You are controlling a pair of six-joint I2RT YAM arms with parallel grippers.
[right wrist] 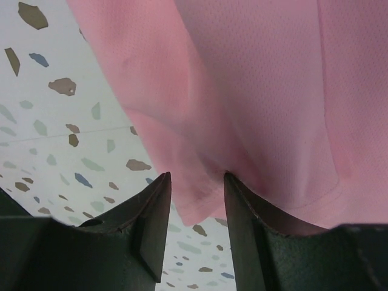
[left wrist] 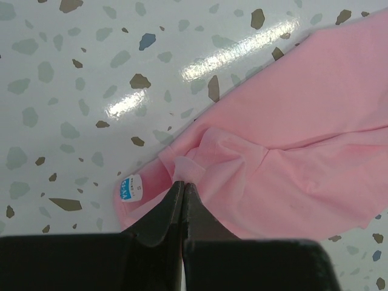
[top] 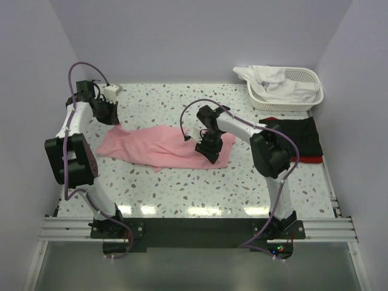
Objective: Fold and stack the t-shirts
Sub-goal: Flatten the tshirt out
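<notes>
The light pink t-shirt (top: 160, 147) lies spread and rumpled across the middle of the table. My left gripper (top: 109, 114) is shut on its collar edge (left wrist: 193, 167) at the far left; a size label (left wrist: 130, 188) shows beside the fingers. My right gripper (top: 209, 150) is open over the shirt's right end, with a corner of pink cloth (right wrist: 200, 194) between its jaws. A black t-shirt (top: 297, 136) lies folded on a red one (top: 310, 159) at the right. A white t-shirt (top: 276, 82) lies in the basket.
A white lattice basket (top: 306, 97) stands at the back right corner. The terrazzo table (top: 200, 188) has bare room along the front. Walls close in on the left, back and right.
</notes>
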